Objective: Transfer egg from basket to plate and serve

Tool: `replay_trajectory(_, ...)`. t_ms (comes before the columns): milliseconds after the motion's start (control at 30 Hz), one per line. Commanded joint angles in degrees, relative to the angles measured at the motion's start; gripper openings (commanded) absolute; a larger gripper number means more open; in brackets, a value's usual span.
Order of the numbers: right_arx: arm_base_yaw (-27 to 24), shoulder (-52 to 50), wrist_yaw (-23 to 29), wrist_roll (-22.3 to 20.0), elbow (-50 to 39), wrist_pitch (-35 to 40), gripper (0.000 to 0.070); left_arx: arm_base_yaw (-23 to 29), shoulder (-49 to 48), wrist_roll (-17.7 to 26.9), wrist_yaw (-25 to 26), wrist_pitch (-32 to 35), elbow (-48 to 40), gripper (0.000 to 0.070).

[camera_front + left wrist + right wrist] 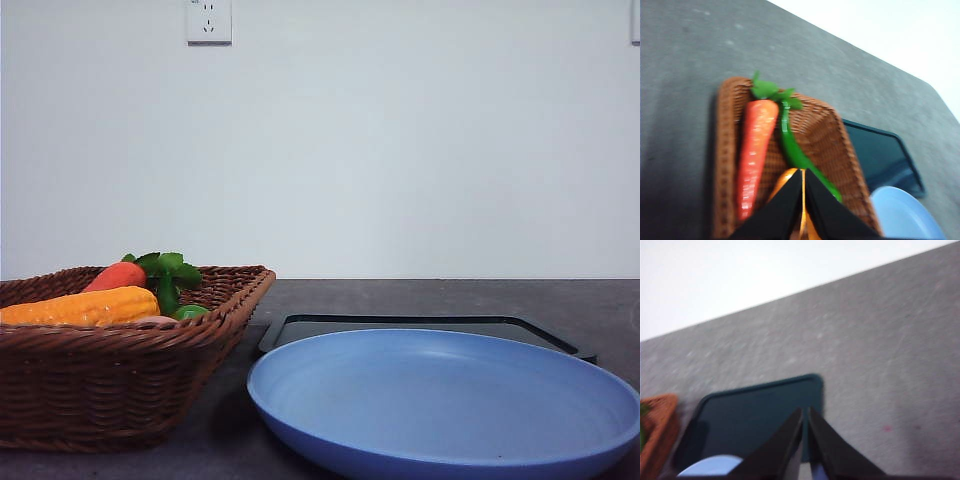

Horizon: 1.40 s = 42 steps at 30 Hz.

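Observation:
The brown wicker basket (120,345) stands at the front left, also seen in the left wrist view as the basket (832,137). The egg is hidden among its contents. The light-blue plate (450,400) lies empty to the right of the basket, touching the black tray behind it. My left gripper (803,174) hangs shut over the basket's inside, above the corn (784,181), with nothing held. My right gripper (805,412) is shut and empty above the tray (755,420), near the plate's edge (710,466).
In the basket lie a carrot (116,276), a corn cob (85,306) and a green pepper (190,312). The black tray (400,324) lies flat behind the plate. Bare dark tabletop (880,355) stretches beyond the tray to a white wall.

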Motion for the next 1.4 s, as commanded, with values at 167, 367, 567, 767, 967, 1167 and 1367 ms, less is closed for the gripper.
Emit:
replay_trajectory(167,0.07,11.89,-5.95,-5.92,6.43,-2.70,0.0000,-1.74,11.31,3.39,10.56,-0.63,6.12,0.0000)
replay_trajectory(367,0.07,23.13,-17.30,-8.35,8.50,-6.40,0.0000,-6.73,20.32,4.09,14.68,-1.50,8.87,0.0000)
replay_trajectory(567,0.09,31.96,-23.72,-9.60,8.50,-10.08,0.0073,-11.76,25.73,4.53,14.60,-1.41,9.11,0.0035)
replay_trajectory(767,0.24,38.45,-23.49,-10.00,8.50,-10.39,0.0226,-13.18,27.88,4.13,14.53,-1.20,9.11,0.0286)
replay_trajectory(967,3.41,45.25,-23.27,-10.67,8.50,-9.89,0.0225,-13.18,27.91,3.87,14.53,-0.58,9.11,0.0311)
replay_trajectory(1167,8.20,52.82,-23.07,-10.05,8.50,-5.70,0.0224,-13.18,27.91,3.87,14.53,0.04,9.11,0.0311)
replay_trajectory(1367,11.01,59.33,-23.08,-7.86,8.50,-0.10,0.0221,-13.18,27.91,3.89,14.53,0.01,9.11,0.0311)
